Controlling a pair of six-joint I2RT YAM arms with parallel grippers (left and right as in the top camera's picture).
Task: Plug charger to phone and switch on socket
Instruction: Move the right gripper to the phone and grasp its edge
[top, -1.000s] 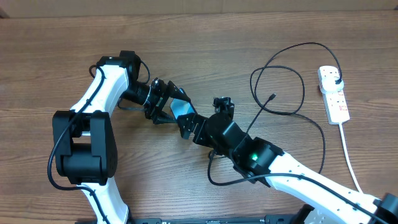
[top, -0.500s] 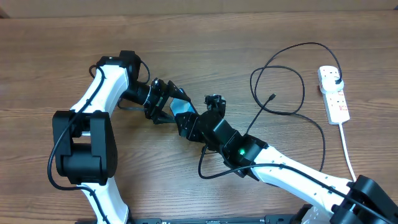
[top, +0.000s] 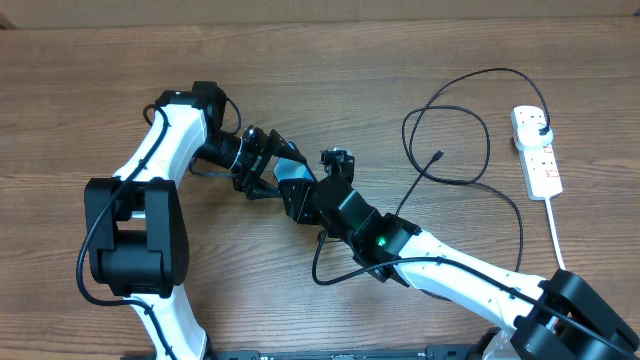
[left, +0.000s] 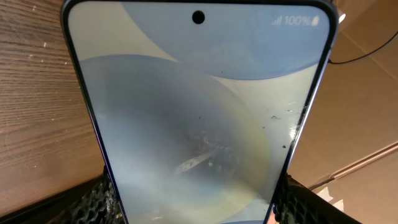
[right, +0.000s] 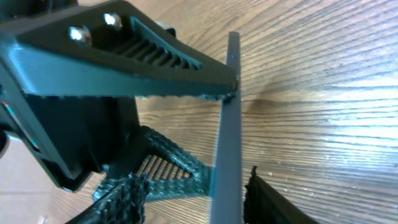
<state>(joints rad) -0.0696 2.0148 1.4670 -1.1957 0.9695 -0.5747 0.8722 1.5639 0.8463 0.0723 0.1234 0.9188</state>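
My left gripper (top: 265, 168) is shut on the phone (top: 292, 173) and holds it off the table, tilted. In the left wrist view the phone's light-blue screen (left: 196, 106) fills the frame between my left gripper's fingers (left: 196, 202). My right gripper (top: 298, 200) is open, right against the phone. In the right wrist view the phone shows edge-on (right: 227, 124) between the right gripper's two fingers (right: 193, 190), close to the right finger. The charger (top: 500, 70) loops on the table at the right, its connector tip (top: 440, 155) lying free. Its plug (top: 541, 127) sits in the socket (top: 538, 160).
The socket's thick white cord (top: 562, 255) runs toward the front right edge. The right arm's black cable (top: 330, 270) runs over the top of its forearm. The left arm's base (top: 228, 353) stands at the front left.
My right arm has swung left and closer to the phone, its wrist now nearer the left gripper. The left gripper, the phone and the charger have not moved.
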